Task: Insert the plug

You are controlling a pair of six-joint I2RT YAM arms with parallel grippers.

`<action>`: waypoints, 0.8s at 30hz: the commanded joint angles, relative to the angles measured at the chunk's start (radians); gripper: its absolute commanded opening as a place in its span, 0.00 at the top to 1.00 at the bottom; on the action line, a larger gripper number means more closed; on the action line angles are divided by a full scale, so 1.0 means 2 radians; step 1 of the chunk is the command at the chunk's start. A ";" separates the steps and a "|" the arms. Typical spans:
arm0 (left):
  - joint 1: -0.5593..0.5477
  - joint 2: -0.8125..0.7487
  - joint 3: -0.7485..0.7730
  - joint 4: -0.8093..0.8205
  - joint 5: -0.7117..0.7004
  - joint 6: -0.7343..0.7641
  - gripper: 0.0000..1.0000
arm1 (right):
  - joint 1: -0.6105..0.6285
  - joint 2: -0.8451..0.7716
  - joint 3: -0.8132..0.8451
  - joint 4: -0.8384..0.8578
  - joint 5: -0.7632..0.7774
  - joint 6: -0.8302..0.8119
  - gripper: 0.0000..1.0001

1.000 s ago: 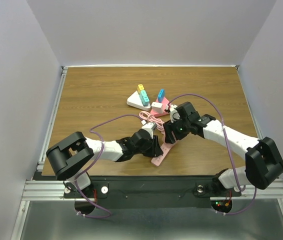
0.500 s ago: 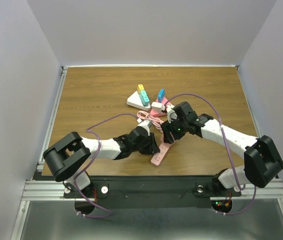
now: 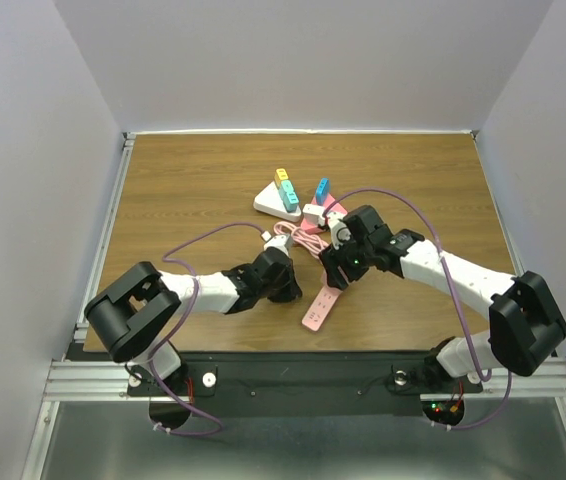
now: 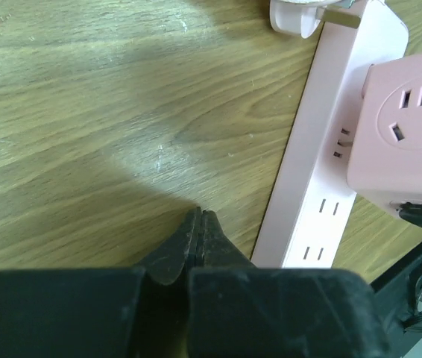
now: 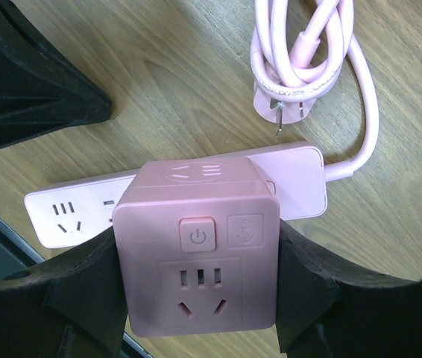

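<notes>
My overhead camera sits high behind both arm bases and looks down and forward over the whole brown wood-grain worktop (image 3: 183,190) from well back. The left wrist camera looks along its own black jaws, very near the wood. The right wrist camera looks steeply down, from a little higher, with a pale pink cube-shaped socket block (image 5: 196,246) filling its lower half. All three share the long pale pink plastic power strip (image 3: 319,308); the block also shows at the left wrist view's right edge.

I see my left arm (image 3: 203,290) and right arm (image 3: 453,272) as white tubes with chunky black joints. A purple cable (image 3: 208,232) loops off each. Fingers (image 4: 170,253) are matte black; tiny green and red lights (image 3: 441,407) glow below the right arm.
</notes>
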 commanded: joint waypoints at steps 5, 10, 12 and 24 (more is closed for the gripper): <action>0.005 0.020 -0.018 -0.122 -0.044 0.040 1.00 | 0.014 0.006 -0.006 -0.013 0.057 -0.024 1.00; 0.005 -0.004 -0.010 -0.128 -0.042 0.051 1.00 | 0.017 0.006 -0.010 -0.013 0.077 -0.030 1.00; 0.005 -0.023 -0.009 -0.128 -0.040 0.058 1.00 | 0.019 0.008 -0.013 -0.013 0.084 -0.033 1.00; -0.038 -0.106 -0.002 -0.114 -0.042 0.094 0.17 | 0.021 0.035 -0.008 -0.013 0.116 -0.031 1.00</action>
